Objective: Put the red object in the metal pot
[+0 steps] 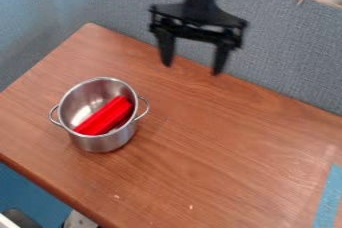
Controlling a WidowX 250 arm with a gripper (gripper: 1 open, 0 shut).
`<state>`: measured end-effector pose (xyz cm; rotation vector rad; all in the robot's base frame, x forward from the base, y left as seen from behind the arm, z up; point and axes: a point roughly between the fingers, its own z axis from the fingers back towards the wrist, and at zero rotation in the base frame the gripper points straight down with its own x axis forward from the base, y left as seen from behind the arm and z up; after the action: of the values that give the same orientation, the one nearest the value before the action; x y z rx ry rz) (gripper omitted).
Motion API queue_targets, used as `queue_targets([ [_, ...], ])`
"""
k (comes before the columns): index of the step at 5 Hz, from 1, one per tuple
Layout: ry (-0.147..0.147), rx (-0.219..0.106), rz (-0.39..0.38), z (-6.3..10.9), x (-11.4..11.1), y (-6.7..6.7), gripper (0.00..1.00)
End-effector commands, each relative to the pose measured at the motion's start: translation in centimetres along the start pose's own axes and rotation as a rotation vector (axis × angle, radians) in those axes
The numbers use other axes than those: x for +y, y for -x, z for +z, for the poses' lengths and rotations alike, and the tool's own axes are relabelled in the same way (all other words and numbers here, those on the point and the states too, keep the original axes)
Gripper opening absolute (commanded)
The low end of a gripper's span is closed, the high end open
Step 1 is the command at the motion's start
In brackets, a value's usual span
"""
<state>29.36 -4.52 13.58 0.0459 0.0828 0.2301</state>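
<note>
The red object [103, 118] lies slanted inside the metal pot [99, 137], which stands on the left part of the wooden table [214, 162]. One end of the bar lies by the pot's right wall. My gripper [194, 59] hangs well above the table's far edge, up and to the right of the pot, apart from it. Its two dark fingers [166, 50] are spread wide and hold nothing.
A grey-blue partition wall [287, 47] runs behind the table. The table's front edge [80, 207] drops off at the lower left, and its right edge lies near the frame's right side.
</note>
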Motion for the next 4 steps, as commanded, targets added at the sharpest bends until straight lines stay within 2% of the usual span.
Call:
queue_targets([
  [1,0.006,-0.045,-0.079,-0.5,3.5,1.0,1.0],
  [2,0.004,-0.029,-0.055,-0.2,4.3,0.4,1.0],
  [3,0.034,-0.011,-0.007,0.1,4.9,-2.3,1.0],
  [4,0.041,-0.01,0.024,-1.2,7.3,-1.1,1.0],
])
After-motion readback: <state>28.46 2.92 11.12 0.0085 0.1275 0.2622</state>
